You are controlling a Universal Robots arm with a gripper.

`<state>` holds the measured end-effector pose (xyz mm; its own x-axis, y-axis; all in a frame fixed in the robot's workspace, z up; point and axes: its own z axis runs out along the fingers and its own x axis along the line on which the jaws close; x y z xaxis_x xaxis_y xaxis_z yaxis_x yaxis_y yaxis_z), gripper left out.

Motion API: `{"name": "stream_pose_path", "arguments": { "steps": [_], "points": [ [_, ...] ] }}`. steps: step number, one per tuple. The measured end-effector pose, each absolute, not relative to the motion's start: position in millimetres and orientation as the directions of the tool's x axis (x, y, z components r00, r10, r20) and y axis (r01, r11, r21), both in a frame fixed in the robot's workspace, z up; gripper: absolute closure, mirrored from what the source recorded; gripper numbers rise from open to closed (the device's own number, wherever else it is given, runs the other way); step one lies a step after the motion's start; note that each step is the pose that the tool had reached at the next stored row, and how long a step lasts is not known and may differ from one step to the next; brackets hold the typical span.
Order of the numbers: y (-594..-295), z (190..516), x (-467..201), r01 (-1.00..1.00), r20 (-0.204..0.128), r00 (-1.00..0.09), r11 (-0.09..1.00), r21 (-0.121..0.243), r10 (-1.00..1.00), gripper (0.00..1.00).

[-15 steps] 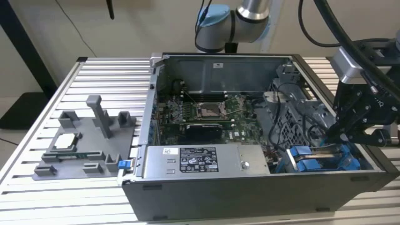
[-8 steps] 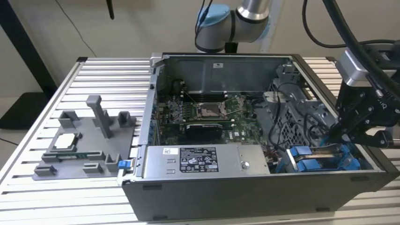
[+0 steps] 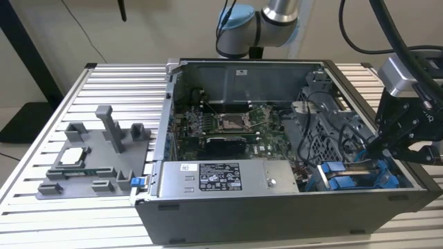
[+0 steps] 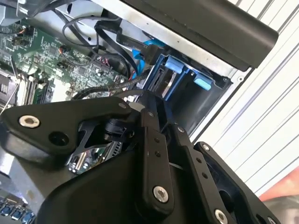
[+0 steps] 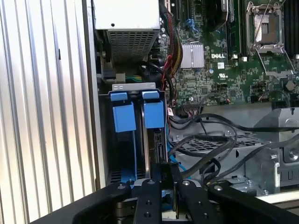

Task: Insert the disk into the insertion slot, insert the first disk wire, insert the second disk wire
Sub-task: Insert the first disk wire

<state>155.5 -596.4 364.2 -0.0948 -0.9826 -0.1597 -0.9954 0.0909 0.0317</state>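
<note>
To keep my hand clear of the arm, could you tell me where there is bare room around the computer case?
The slatted table is bare between the grey fixture and its near edge, and behind the fixture, at the exterior view's left of the computer case. The insertion slot corner is crowded: black cables loop beside it.

Plastic insertion slot (image 5: 125,116) tabs, ribbed metal table (image 5: 46,93).

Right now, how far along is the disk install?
Done, apparently: the disk sits in the insertion slot. In hand: the gripper hangs close to the disk's exposed edge. Left: black cables lie loose beside the bay, seemingly not plugged in.
</note>
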Motion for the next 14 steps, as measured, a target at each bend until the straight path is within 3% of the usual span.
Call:
{"name": "stream_pose_path", "arguments": {
  "steps": [14],
  "points": [
    [-594.8,354.1,157.6,-0.995,-0.160,-0.095,0.091,0.032,-0.983,1.00]
  ]
}}
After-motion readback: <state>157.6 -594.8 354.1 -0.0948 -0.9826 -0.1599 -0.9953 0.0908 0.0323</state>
